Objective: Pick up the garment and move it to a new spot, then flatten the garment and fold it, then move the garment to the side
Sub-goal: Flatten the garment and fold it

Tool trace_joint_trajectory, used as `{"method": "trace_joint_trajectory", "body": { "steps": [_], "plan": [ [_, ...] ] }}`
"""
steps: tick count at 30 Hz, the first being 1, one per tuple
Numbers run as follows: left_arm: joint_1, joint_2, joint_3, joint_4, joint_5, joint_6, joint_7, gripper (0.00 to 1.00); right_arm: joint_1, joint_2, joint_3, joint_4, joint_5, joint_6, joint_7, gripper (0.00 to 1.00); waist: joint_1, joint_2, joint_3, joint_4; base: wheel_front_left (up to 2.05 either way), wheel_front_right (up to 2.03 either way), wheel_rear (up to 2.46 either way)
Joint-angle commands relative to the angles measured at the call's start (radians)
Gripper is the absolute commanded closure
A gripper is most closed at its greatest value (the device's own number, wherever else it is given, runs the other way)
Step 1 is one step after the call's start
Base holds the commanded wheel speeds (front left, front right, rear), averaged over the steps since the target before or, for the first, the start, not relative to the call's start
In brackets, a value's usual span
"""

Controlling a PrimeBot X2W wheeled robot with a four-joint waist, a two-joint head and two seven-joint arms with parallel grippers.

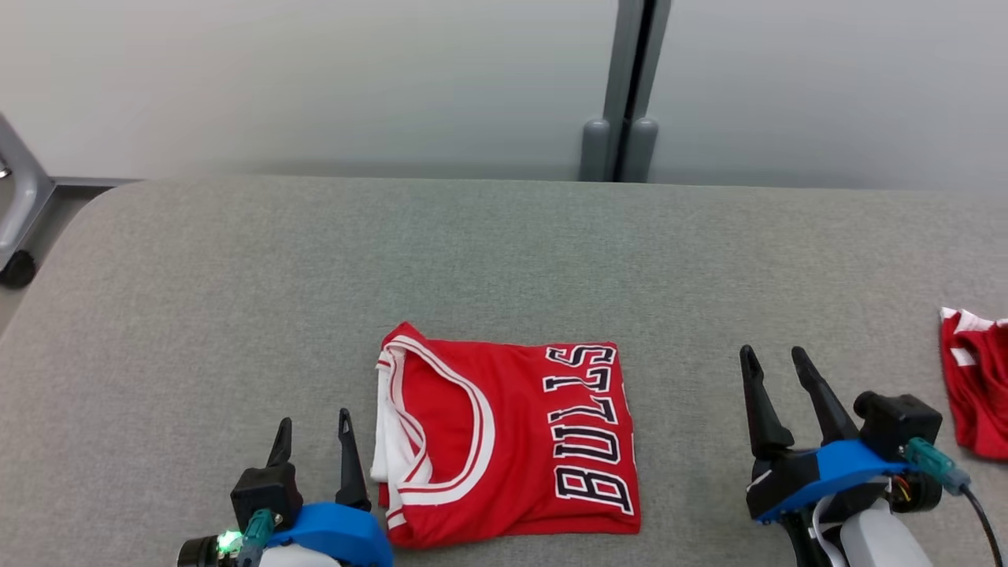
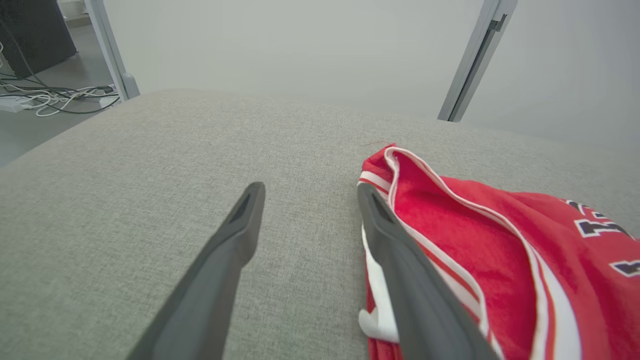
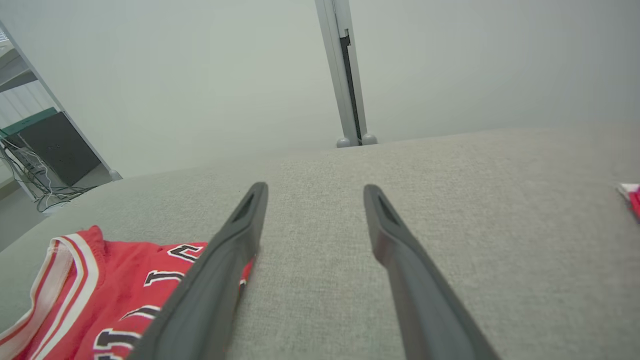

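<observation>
Looking soft and slippery, the folded jersey (image 1: 512, 441) is wanting a pinch through all edge layers — left claw (image 1: 313, 420) and right claw (image 1: 773, 354) are gaping empty.

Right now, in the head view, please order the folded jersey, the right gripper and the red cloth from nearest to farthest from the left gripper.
From the left gripper:
1. folded jersey, just beside it, to its right.
2. right gripper, beyond the jersey.
3. red cloth, at the far right edge.
</observation>
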Motion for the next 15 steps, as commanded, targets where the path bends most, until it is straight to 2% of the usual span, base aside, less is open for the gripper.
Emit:
{"method": "trace_joint_trajectory", "body": {
  "steps": [1,8,15],
  "plan": [
    [0.017,0.0,0.013,0.0,0.011,0.004,-0.002,0.0,0.029,0.007,-0.006,-0.003,-0.028,0.0,-0.004,0.0,0.0,0.0,-0.022,-0.031,0.0,0.0,0.0],
    [0.057,0.0,0.047,-0.002,0.051,-0.004,-0.002,0.0,0.097,0.023,-0.034,-0.01,-0.085,0.0,-0.005,0.0,0.0,0.0,-0.048,-0.069,0.0,0.0,0.0],
    [0.073,0.0,0.056,0.004,0.065,-0.014,-0.002,0.0,0.119,0.025,-0.02,-0.002,-0.084,0.0,-0.005,0.0,0.0,0.0,-0.053,-0.07,0.0,0.0,0.0]
  ]
}}
